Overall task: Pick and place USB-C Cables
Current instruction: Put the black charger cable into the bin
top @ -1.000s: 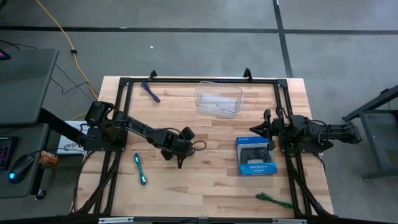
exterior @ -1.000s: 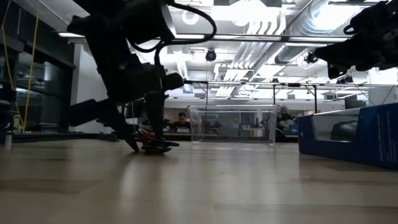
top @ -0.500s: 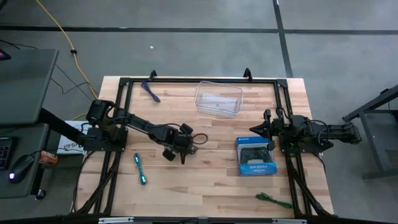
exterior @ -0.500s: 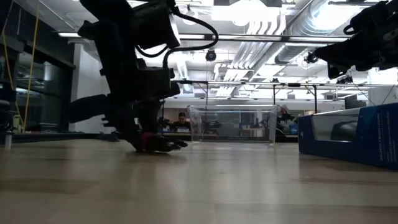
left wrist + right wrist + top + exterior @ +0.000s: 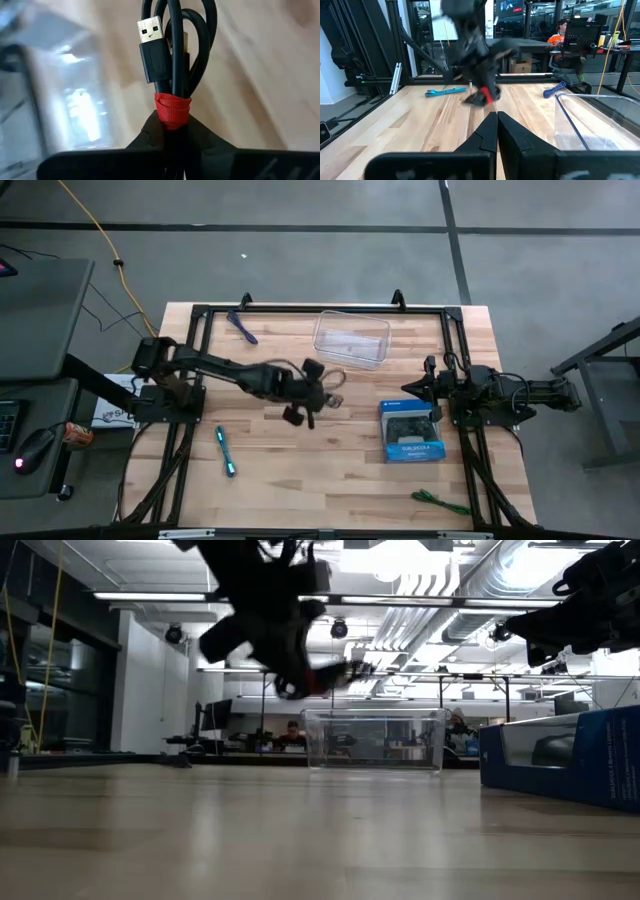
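Note:
The black USB-C cable bundle with a red band [image 5: 172,60] sits in my shut left gripper [image 5: 172,125], high above the table's middle [image 5: 312,388], near the clear tub [image 5: 352,338]. A USB plug [image 5: 151,47] sticks out of the bundle. The purple cable [image 5: 241,326] lies flat at the far left. The cyan one [image 5: 224,450] lies at the near left and the green one [image 5: 440,502] at the near right. My right gripper [image 5: 497,125] waits shut at the right [image 5: 418,388]. My left gripper pinches the bundle at its red band [image 5: 172,107] between its two fingers [image 5: 150,135]. The coiled loops and the plug stick out past the fingertips. The bundle is lifted clear of the table [image 5: 335,675].
A blue box picturing a game controller [image 5: 411,432] lies right of centre, just in front of my right arm. A black frame [image 5: 320,308] runs round the table. A person sits in the room beyond the table [image 5: 560,30].
My left gripper has shut on the black cable, which lay on the table. It has lifted the cable clear and swung up, toward the far right and the clear tub.

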